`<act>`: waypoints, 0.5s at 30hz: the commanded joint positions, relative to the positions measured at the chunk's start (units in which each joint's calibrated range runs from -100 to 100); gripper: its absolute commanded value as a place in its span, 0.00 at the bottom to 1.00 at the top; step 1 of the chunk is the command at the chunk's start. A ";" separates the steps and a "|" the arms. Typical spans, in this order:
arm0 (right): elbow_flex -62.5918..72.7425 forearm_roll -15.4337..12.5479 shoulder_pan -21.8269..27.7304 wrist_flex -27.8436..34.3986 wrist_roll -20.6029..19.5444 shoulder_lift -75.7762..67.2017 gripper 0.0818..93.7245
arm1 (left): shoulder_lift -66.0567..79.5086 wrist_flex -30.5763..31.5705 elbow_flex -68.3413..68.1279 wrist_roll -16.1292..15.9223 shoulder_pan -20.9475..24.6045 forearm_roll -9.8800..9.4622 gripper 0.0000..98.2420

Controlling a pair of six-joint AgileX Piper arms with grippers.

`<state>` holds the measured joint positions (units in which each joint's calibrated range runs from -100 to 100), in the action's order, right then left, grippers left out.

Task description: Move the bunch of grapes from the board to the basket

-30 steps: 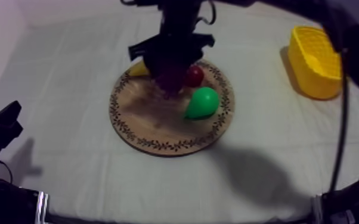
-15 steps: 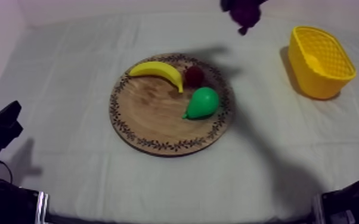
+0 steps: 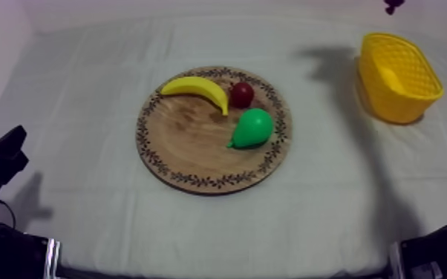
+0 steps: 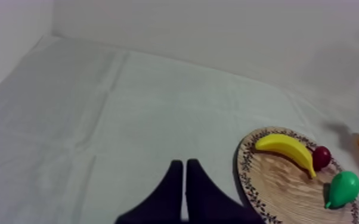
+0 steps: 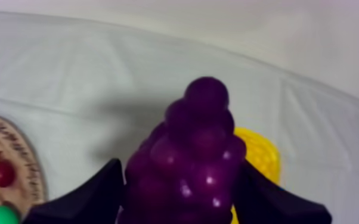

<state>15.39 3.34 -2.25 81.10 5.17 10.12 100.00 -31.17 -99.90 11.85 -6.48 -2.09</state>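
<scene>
Right fingers (image 5: 80,196) clasping grapes (image 5: 191,161), near basket (image 5: 259,156)

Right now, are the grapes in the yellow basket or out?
Out: the right gripper's fingers grip the bunch of grapes in the air, the yellow basket beyond it.

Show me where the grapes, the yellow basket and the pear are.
bunch of grapes (image 5: 188,161): right wrist view, middle of the purple cluster.
yellow basket (image 3: 397,107): top view, its outer side wall.
pear (image 3: 255,126): top view, its round green belly.
</scene>
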 commanded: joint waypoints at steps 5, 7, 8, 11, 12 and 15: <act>-4.76 -1.60 5.71 -4.73 4.60 0.83 0.41 | 0.00 0.05 0.02 -0.01 0.00 -0.04 0.00; -5.95 -1.57 6.69 -4.51 5.43 1.55 0.41 | 0.00 0.05 0.02 -0.01 0.00 -0.04 0.00; -6.33 -1.54 7.10 -4.04 5.79 2.02 0.41 | 0.00 0.05 0.02 -0.01 0.00 -0.04 0.00; -6.95 -1.49 8.16 -1.89 6.67 3.92 0.41 | 0.00 0.05 0.02 -0.01 0.00 -0.04 0.00; -7.07 -1.53 8.46 -1.14 6.91 4.67 0.41 | 0.00 0.05 0.02 -0.01 0.00 -0.04 0.00; -7.37 -1.81 9.18 1.13 7.77 7.11 0.41 | 0.00 0.05 0.02 -0.01 0.00 -0.04 0.00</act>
<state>8.15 1.74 6.78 81.13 12.66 16.26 100.00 -31.17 -99.90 11.85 -6.48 -2.09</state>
